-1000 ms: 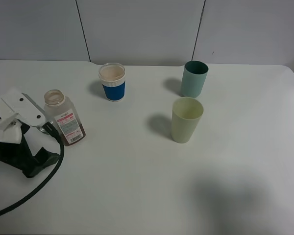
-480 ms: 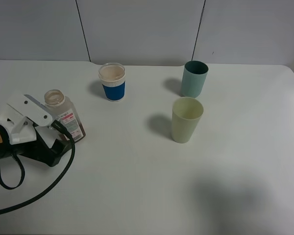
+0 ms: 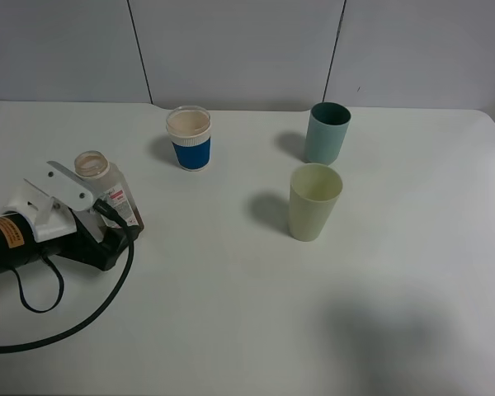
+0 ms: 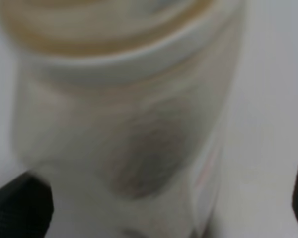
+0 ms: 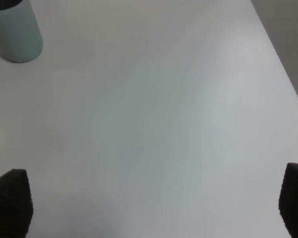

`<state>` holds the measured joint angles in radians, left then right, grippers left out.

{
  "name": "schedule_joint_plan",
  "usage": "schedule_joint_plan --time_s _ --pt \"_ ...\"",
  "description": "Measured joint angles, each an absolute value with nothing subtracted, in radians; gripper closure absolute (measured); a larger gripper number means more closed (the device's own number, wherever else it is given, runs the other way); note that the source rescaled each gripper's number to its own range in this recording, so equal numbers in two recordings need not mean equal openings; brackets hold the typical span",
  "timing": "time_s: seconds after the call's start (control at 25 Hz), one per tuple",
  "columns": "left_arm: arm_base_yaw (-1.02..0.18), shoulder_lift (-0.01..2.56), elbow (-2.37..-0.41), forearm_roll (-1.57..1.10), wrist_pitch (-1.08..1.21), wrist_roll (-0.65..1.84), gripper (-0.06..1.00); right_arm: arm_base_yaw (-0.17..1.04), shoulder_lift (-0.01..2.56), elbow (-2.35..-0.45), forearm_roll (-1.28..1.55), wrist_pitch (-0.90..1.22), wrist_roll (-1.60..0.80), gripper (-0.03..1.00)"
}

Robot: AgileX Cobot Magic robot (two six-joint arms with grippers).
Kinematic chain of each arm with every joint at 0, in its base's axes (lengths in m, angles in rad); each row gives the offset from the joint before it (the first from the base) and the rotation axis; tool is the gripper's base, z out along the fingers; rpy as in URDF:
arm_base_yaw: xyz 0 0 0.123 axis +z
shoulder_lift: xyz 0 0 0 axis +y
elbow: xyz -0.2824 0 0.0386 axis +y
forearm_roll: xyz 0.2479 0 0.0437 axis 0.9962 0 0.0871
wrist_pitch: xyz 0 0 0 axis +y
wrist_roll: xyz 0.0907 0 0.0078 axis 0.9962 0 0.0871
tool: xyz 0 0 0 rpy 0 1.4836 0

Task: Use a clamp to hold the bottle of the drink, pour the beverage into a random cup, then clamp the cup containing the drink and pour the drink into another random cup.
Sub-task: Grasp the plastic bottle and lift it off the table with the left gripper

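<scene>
My left wrist view is very blurry. The clear plastic bottle with the wide open mouth (image 4: 124, 124) fills almost all of it, so I cannot read the label or see the drink there. Only the black tips of my left fingers (image 4: 20, 208) peek in at two corners. They are spread, with the bottle between them. One tip is just beside the bottle and the other is well apart from it. I cannot tell if the near tip touches.

The high view shows more. The bottle (image 3: 107, 194) stands up on the white table (image 3: 396, 289), with a pink and white label and brown drink low down. My left gripper (image 3: 109, 224) is at its lower part. A white block on my wrist hides one finger.

My right gripper (image 5: 151, 203) does not show in the high view. My right wrist view shows its two dark tips spread wide over bare table, holding nothing. Far ahead of them stands the teal plastic cup (image 5: 15, 29), cut off at the top.

Only the high view shows all three cups: the teal one (image 3: 327, 132), the pale yellow-green plastic cup (image 3: 314, 200) and the blue paper cup with a white rim (image 3: 188, 139).
</scene>
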<state>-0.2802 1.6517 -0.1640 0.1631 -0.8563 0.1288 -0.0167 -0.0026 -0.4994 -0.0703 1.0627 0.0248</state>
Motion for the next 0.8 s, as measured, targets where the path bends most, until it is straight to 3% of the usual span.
schedule_joint_plan --time_s 0.44,0.56,0.64,0.8 --pt "-0.28 1.743 -0.164 0.189 -1.029 0.123 0.0 -0.017 -0.003 -0.499 -0.07 1.063 0.025 -0.03" --pt "-0.28 1.743 -0.164 0.193 -1.042 0.123 0.04 -0.017 -0.003 -0.499 -0.07 1.063 0.025 -0.03" --pt "-0.28 1.743 -0.164 0.197 -1.044 0.123 0.18 -0.017 -0.003 -0.499 -0.07 1.063 0.025 -0.03" --pt "-0.28 1.743 -0.164 0.2 -1.049 0.123 0.93 -0.017 -0.003 -0.499 -0.07 1.063 0.025 -0.03"
